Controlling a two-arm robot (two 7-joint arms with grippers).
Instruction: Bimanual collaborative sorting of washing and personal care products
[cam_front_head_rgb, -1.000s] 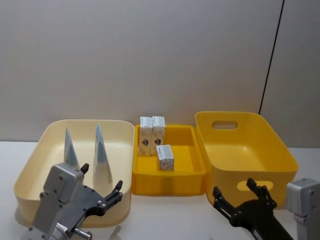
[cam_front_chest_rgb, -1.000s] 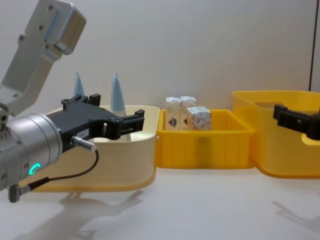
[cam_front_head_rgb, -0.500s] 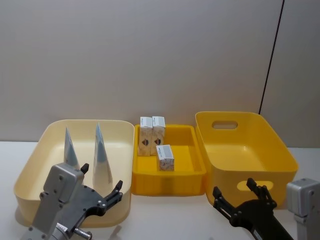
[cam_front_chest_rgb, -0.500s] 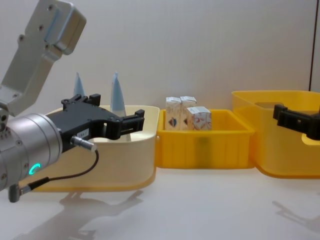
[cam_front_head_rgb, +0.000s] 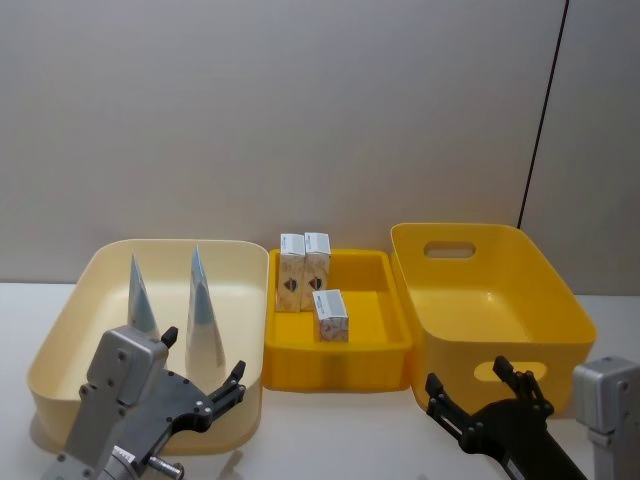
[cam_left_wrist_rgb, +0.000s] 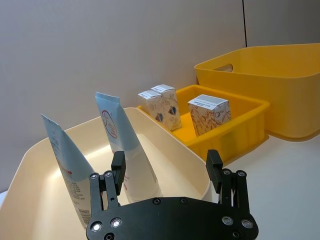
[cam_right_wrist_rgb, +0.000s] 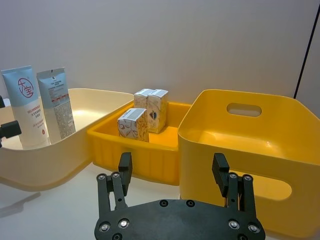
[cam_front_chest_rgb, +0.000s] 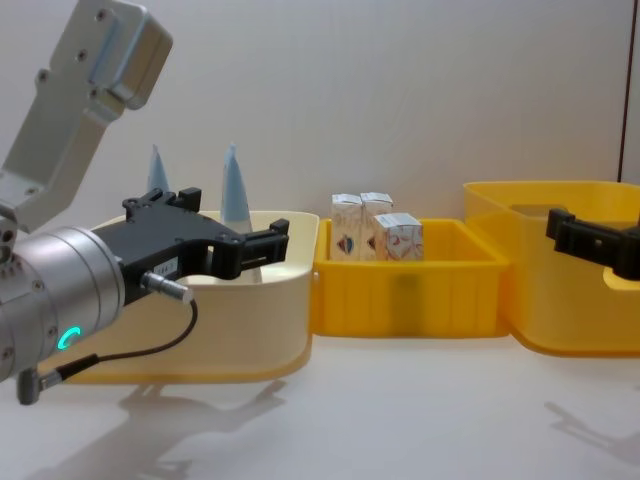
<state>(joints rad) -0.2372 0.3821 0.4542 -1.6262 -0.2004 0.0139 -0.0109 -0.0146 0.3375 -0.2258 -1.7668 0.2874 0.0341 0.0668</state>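
**Pale surface, three bins in a row: both end effectors empty, no pick begun**

The surface is pale and stands before a plain grey wall.

**Left end effector**: the fingers stand wide apart and hold nothing. It sits low at the near rim of the cream bin.
- Two light-blue squeeze tubes stand just ahead of it inside that bin.
- They stand cap down and crimp up, near each other but not touching.

**Right end effector**: the fingers are likewise spread and empty.
- The deep yellow bin lies straight ahead of it and holds nothing.
- The shallow yellow tray lies ahead and to its left, with three small white cartons in it.
- Two cartons stand side by side at the far end; the third stands apart, nearer to the end effector.

**Assessment:** the step in hand appears to be the approach to a first grasp. The destination for each product cannot be read from the scene.

**Recommendations:**
- Take the tube nearer the left end effector's centre line.
- Close across its broad lower body, not the thin crimp, which would likely flex and slip.
- Come in level over the rim, with one finger passing between the two tubes, so that the neighbour is not tipped.
- Lift straight up before any sideways travel.
- For the right end effector, the lone carton is the cleaner target, since its sides are free.
- Keep one arm clear while the other crosses the tray.
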